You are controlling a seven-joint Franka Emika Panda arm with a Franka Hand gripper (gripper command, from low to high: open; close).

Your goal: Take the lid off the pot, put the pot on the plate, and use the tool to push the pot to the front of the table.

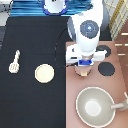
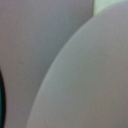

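Hovering low over the pot [image 1: 83, 71] on the stove [image 1: 97, 85], your gripper [image 1: 84, 65] sits right of the plate [image 1: 44, 74]. Grip state: cannot tell. The tool [image 1: 14, 62] lies left of the plate.

Gripper [image 1: 83, 66] low over pot [image 1: 83, 71], lid probably hidden beneath; plate [image 1: 44, 74], tool [image 1: 14, 62] on table [image 1: 35, 42]
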